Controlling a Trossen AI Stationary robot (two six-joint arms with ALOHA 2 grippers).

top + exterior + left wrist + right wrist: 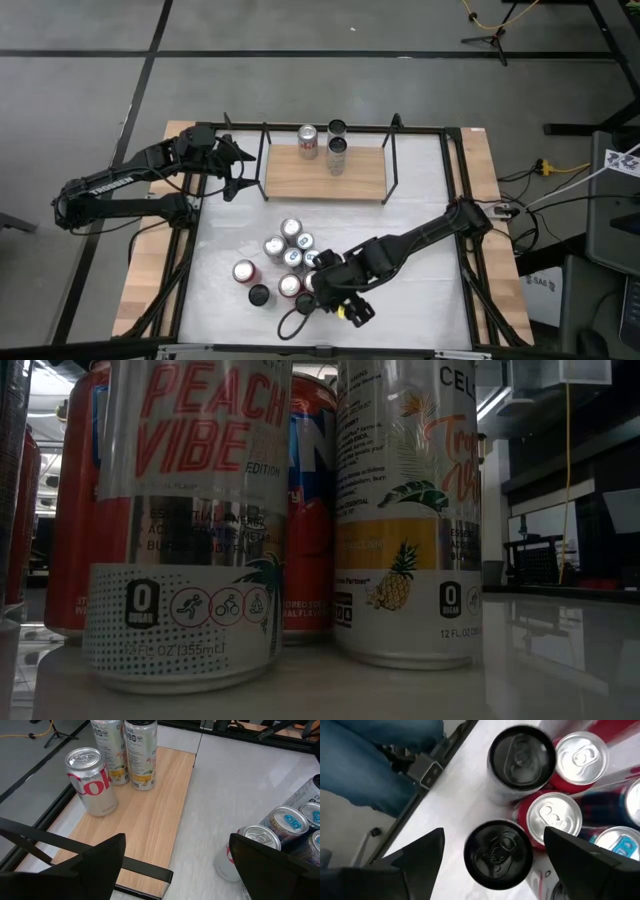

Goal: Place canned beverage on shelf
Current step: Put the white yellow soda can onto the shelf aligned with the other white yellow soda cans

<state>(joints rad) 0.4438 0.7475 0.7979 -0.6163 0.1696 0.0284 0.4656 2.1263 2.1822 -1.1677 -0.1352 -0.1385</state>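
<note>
Light wood is what the shelf (325, 176) is made of, and from the high view it's sitting at the far side of the white bench (420, 290) with thin black rod uprights at each end. Three cans are already standing on it near its far edge: a red and silver can (308, 141) and two slim dark-topped cans (337, 146) just beside it. The left claw (238, 170) is hanging just off the shelf's left end with its fingers spread, nothing in it. Nearer the front, a cluster of cans (283, 258) is sitting loose on the bench, and the right claw (322, 297) is hovering at the cluster's front right side, fingers apart too, not gripping anything.

Low view is basically getting filled by cans up close: a pale peach-labelled can (190, 525), a pineapple-labelled can (408, 510) beside it, and red cans behind.

Left wrist view is looking along the shelf board (145, 825), with the red and silver can (91, 780) and the two slim cans (126, 751) standing upright, and the dark fingers (95, 865) wide apart.

Right wrist view is looking straight down on can tops: two black-lidded cans (497, 851) and silver-lidded red cans (554, 815) touching them, open fingers (420, 857) either side of the nearer black one.
</note>
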